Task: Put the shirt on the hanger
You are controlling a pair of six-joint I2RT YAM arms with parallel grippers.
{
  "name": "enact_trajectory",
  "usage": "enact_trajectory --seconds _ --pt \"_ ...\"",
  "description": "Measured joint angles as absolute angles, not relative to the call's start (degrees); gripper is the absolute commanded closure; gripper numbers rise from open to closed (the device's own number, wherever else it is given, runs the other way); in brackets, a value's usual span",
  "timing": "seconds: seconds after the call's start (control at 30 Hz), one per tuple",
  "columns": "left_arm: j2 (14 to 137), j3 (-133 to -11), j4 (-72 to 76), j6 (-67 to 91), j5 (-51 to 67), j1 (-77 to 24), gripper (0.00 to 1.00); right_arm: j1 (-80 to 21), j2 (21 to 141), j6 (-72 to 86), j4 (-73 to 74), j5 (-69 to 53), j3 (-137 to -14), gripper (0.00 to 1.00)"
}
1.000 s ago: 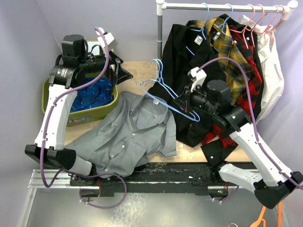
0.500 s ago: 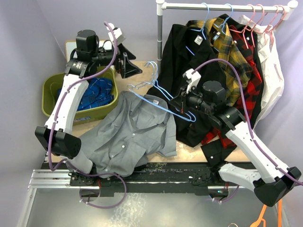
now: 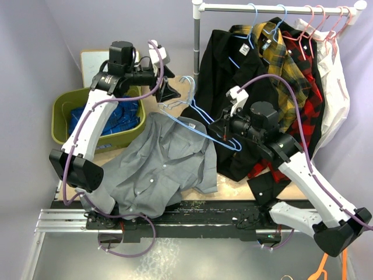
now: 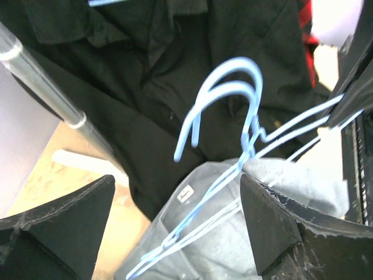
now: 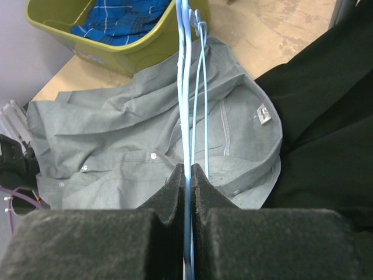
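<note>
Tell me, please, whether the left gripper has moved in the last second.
Yes. The left gripper has swung rightward, away from the green bin and closer to the rack pole.

The shirt (image 3: 160, 166) lies on the tabletop (image 3: 230, 188). Left of it and behind sits a bin (image 3: 113, 140) with cloth (image 3: 125, 116) inside. The hanger (image 5: 184, 87) is over the shirt's collar. The right end effector (image 5: 187, 172) is at the hanger's right end, the left end effector (image 3: 168, 86) behind the shirt. Hung garments (image 3: 221, 64) fill a rail (image 3: 274, 8) behind and right of the shirt.
</note>
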State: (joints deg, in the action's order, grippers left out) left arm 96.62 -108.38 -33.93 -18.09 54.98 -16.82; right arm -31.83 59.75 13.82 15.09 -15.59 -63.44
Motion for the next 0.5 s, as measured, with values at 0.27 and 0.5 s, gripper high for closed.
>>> enact_trajectory --seconds 0.27,0.5 --pt "96.53 -102.19 -40.8 -31.77 52.07 -16.84 0.1 -31.86 58.13 13.54 14.35 -14.55 -63.29 1.0" --pt "96.53 -100.16 -40.73 -34.83 49.58 -16.84 0.2 -31.86 57.98 13.54 14.17 -14.85 -63.29 1.0"
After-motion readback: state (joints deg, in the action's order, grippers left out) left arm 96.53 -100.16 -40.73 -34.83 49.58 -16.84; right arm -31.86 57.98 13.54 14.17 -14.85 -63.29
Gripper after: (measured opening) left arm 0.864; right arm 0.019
